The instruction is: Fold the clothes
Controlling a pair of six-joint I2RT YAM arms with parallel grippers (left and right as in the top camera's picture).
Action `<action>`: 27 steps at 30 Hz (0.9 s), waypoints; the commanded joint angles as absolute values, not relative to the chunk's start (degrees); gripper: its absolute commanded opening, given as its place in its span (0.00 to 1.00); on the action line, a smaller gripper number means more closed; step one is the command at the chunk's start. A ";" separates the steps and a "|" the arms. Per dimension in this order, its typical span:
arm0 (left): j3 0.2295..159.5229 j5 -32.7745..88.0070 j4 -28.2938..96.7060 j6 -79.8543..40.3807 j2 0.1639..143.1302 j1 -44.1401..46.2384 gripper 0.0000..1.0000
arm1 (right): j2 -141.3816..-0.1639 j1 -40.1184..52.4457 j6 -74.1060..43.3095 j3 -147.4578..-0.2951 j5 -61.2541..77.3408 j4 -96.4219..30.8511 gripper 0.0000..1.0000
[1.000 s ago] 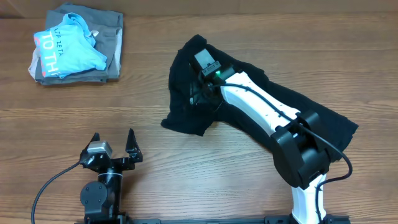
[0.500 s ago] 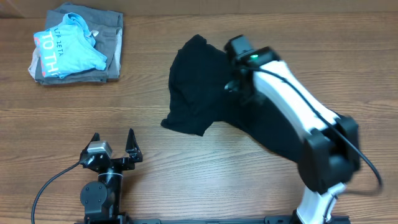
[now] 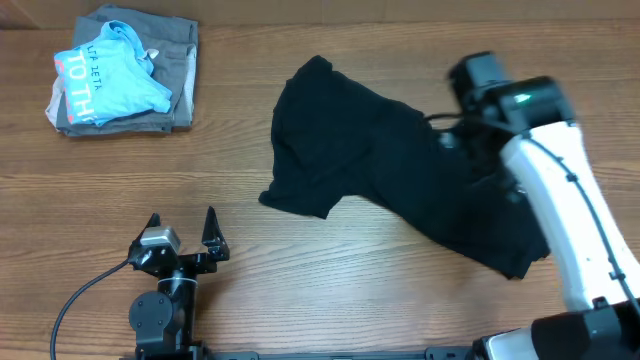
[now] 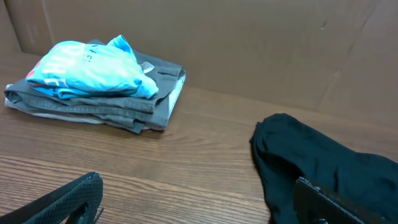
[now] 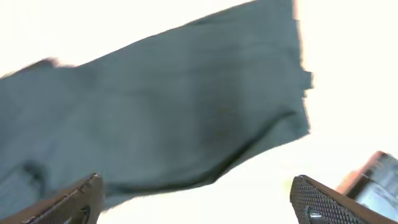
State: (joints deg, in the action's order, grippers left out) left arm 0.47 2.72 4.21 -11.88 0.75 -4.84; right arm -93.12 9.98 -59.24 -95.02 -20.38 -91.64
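Both hands gape wide and empty: the left hand (image 3: 182, 222) low at the bench's (image 3: 300, 290) near edge, the right hand (image 5: 196, 190) above the crumpled black shirt (image 3: 370, 160) mid-bench. Grabbing into bunched cloth could pinch several layers, skewing the fold.

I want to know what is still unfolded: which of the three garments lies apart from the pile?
The black garment, spread loosely by itself. The light blue shirt lies on the grey folded garment, stacked at the far left.
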 commanded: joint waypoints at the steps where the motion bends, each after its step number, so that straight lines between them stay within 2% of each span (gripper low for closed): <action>1: 0.27 2.35 4.25 -11.81 0.30 -4.54 1.00 | -92.73 2.72 -59.55 -94.24 -17.87 -93.65 1.00; 11: 0.27 2.35 4.25 -11.81 0.32 -4.54 1.00 | -91.57 -19.40 -48.21 -94.17 -9.30 -95.79 1.00; 18: 0.27 2.35 4.25 -11.81 0.32 -4.54 1.00 | -84.44 -25.54 -48.21 -92.36 -8.43 -96.49 1.00; 24: 0.27 2.37 4.25 -11.81 0.32 -4.54 1.00 | -70.91 -26.11 -48.16 -80.42 -4.36 -91.42 1.00; 27: 0.27 2.35 4.25 -11.81 0.32 -4.54 1.00 | -64.60 -26.11 -48.42 -67.72 -0.95 -84.01 1.00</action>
